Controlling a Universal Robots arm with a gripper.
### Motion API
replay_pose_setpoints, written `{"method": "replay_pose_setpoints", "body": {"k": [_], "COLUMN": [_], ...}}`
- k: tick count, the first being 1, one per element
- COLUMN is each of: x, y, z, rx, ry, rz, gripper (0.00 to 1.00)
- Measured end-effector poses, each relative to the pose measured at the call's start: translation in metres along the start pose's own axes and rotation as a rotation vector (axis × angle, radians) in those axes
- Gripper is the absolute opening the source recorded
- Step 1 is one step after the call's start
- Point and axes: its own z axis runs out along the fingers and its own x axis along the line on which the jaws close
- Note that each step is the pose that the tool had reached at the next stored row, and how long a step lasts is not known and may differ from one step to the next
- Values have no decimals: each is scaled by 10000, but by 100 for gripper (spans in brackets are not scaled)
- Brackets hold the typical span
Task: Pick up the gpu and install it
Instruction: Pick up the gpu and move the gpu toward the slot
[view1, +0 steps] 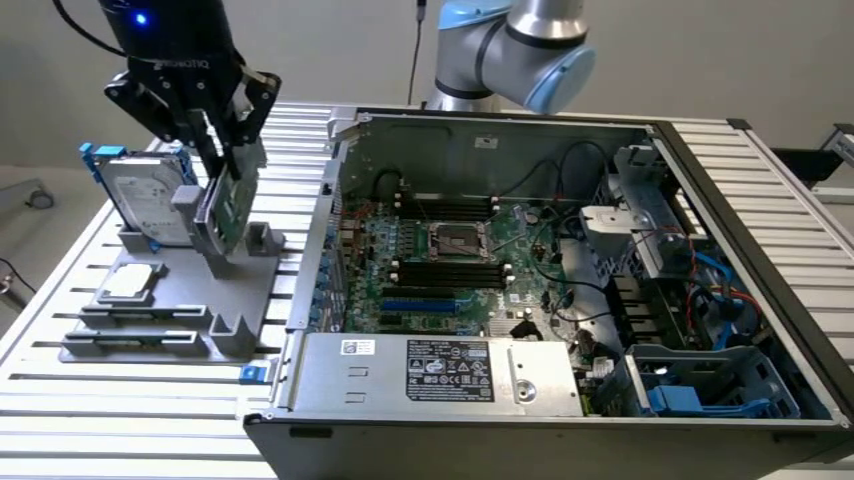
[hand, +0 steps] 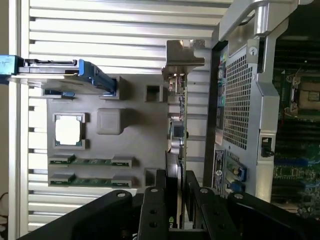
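Observation:
The gpu (view1: 224, 205) is a green card with a silver bracket. It stands on edge over the grey holder (view1: 248, 268) at the exterior view's left. My gripper (view1: 218, 150) comes down on it from above. In the wrist view my gripper (hand: 175, 176) straddles the gpu (hand: 178, 107), with black fingers (hand: 155, 197) pressed against both faces, so it is shut on the card. I cannot tell whether the card's lower edge still rests in the holder's slot. The open computer case (view1: 667, 135) lies to the exterior view's right, its motherboard (view1: 447, 262) exposed.
The holder also carries a silver hard drive with blue rails (view1: 138, 195), a processor chip (view1: 130, 282) and memory sticks (view1: 134, 338). The case's perforated side wall (hand: 237, 100) stands close beside the card. A power supply (view1: 441, 370) fills the case's near end. All rest on a slatted metal table (view1: 80, 420).

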Motion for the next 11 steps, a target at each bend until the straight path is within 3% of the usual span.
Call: {"method": "replay_pose_setpoints", "body": {"k": [5, 11], "x": [-175, -352], "y": [0, -2], "z": [-221, -339], "rx": [0, -2], "ry": [12, 9], "rz": [1, 20], "gripper": [27, 27]}}
